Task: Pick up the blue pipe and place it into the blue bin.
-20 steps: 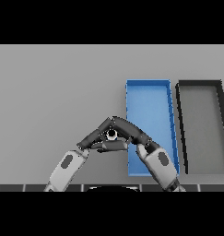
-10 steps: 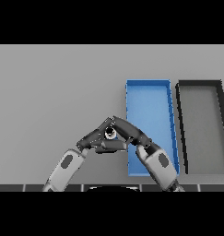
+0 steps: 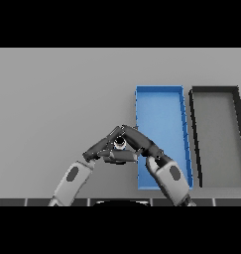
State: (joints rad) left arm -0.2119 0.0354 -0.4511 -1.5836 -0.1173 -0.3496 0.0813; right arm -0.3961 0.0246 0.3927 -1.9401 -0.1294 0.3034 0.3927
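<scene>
1. The left hand is seen low in the head view, its fingers extended up and to the right toward the small object held between the two hands.
2. The right hand is seen just to the right of it, its fingers extended up and to the left, so that the fingertips of both hands meet in a peak.
3. Whether either hand is curled round the object or only pressed against it cannot be told.
4. A small round object with a pale rim and dark centre is enclosed just below the meeting fingertips; no blue colour can be made out on it.
5. The blue bin is placed immediately right of the hands, with the right forearm crossing its lower part.
6. A black bin is set just beyond the blue bin, farther right.
7. The grey bench carries both bins.
</scene>
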